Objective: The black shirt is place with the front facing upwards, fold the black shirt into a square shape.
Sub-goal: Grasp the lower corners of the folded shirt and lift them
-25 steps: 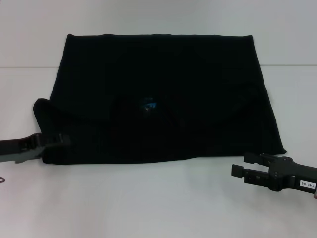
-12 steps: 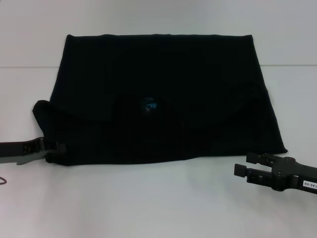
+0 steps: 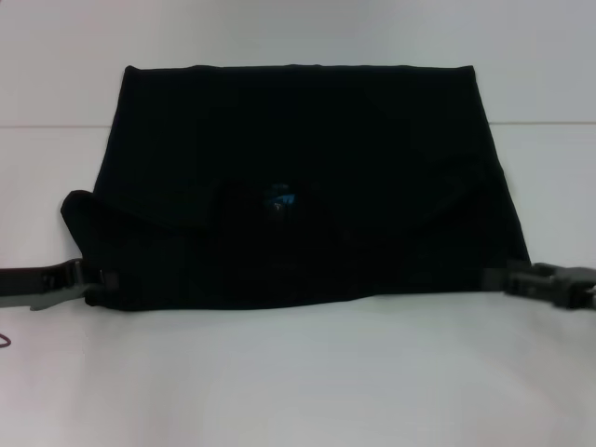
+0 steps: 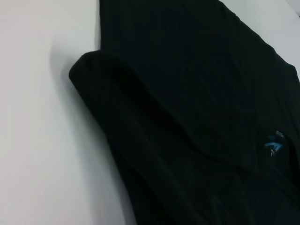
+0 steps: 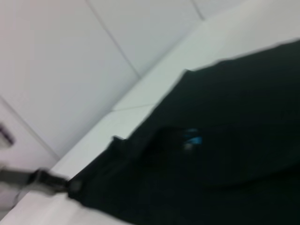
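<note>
The black shirt is spread flat on the white table, its blue neck label near the middle. The left gripper and right gripper are pressed against its near corners; the left one's fingers are nearly closed; whether the right one's are closed cannot be told.

My head camera looks forward and down on the whole black shirt lying on the white table, from a middle distance. My left wrist camera is very near the cloth and looks across its sleeve side, and my right wrist camera looks low over the shirt from the opposite side. All three views share the small blue neck label.
</note>
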Action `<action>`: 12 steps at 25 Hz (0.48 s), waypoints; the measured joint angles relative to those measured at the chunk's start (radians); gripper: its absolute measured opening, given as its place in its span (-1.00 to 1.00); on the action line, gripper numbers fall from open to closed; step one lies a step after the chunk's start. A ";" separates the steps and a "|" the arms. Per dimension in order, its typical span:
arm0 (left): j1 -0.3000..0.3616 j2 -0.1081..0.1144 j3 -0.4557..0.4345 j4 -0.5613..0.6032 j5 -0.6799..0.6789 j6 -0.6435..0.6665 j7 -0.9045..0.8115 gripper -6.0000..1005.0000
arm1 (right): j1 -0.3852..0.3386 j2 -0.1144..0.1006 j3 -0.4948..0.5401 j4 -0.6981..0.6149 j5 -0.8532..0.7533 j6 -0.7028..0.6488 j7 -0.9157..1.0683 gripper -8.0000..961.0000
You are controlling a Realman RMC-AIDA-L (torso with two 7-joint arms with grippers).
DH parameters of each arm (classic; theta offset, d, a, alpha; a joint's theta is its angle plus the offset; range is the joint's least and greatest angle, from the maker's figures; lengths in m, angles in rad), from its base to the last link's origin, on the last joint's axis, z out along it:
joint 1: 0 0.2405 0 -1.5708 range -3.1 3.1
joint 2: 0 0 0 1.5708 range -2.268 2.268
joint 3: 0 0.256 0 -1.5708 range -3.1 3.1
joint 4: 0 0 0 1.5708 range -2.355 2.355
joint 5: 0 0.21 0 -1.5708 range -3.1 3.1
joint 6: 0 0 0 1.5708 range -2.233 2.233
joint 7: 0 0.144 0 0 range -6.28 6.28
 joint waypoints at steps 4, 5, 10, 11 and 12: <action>-0.003 0.002 0.000 0.001 0.000 0.004 0.005 -0.93 | 0.036 -0.059 -0.029 -0.190 -0.106 -0.035 0.388 0.73; -0.003 0.003 0.000 0.001 0.000 0.004 0.006 -0.93 | 0.055 -0.082 -0.038 -0.226 -0.140 -0.046 0.485 0.72; -0.007 0.010 -0.003 0.002 0.000 0.007 0.017 -0.93 | 0.162 -0.129 -0.044 -0.328 -0.333 -0.057 0.807 0.72; -0.008 0.011 -0.003 0.002 0.000 0.008 0.017 -0.93 | 0.187 -0.124 -0.045 -0.337 -0.379 -0.056 0.823 0.72; -0.009 0.011 -0.003 0.002 0.000 0.008 0.017 -0.93 | 0.213 -0.118 -0.046 -0.340 -0.426 -0.046 0.830 0.72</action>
